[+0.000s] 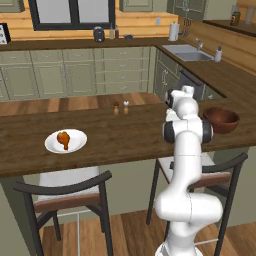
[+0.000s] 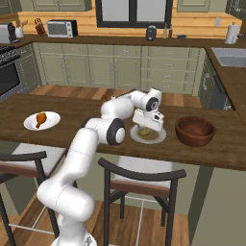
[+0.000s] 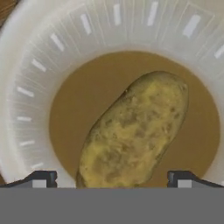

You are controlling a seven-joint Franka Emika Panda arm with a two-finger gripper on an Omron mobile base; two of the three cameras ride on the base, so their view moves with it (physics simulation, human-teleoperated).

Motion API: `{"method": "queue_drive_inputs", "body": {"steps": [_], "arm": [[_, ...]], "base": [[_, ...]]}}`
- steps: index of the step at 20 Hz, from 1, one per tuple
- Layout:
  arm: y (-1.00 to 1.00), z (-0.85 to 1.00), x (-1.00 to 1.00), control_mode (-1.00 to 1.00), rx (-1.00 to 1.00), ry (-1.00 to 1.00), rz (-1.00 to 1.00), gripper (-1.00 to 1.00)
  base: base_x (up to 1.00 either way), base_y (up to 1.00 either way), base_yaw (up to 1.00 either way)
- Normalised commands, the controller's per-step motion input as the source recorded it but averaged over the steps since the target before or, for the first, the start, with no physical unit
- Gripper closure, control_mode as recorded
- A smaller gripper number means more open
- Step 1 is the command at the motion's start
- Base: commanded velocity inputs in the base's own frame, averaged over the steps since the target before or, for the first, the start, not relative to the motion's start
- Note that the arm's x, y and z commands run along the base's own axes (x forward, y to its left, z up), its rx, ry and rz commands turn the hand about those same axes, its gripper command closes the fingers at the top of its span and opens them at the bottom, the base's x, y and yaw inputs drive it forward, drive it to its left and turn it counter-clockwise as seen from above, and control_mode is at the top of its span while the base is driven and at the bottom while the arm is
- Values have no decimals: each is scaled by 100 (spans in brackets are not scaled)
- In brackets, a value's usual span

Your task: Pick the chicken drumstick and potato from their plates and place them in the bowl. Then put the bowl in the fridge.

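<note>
Wide open, the gripper hangs just above the potato and holds nothing; its two dark fingertips stand on either side of the potato's near end, apart from it. The potato lies slantwise on the brownish-olive centre of the pale-rimmed plate (the rim has small white dashes all around).

In the right base view the gripper points down over this plate, and just beside it, to the right, stands the dark wooden bowl, with nothing to see inside. Well apart on the left, the chicken drumstick lies on the white plate.

The arm rises from below, bends at the elbow and reaches forward and low over the wooden counter.

Two dark chairs stand under the counter. Behind are sage-green cabinets, a sink and a window.
</note>
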Motion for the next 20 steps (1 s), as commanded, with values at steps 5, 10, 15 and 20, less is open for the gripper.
{"method": "queue_drive_inputs", "body": {"steps": [5, 10, 15, 20], "arm": [[0, -57, 4, -100, 0, 0, 0, 100], [0, -45, -46, -100, 0, -5, 0, 100], [47, -54, -100, -100, -3, -17, 0, 100], [82, -27, -100, -100, -19, -42, 0, 100]], "base": [[0, 0, 0], [0, 0, 0], [0, 0, 0], [0, 0, 0]]}}
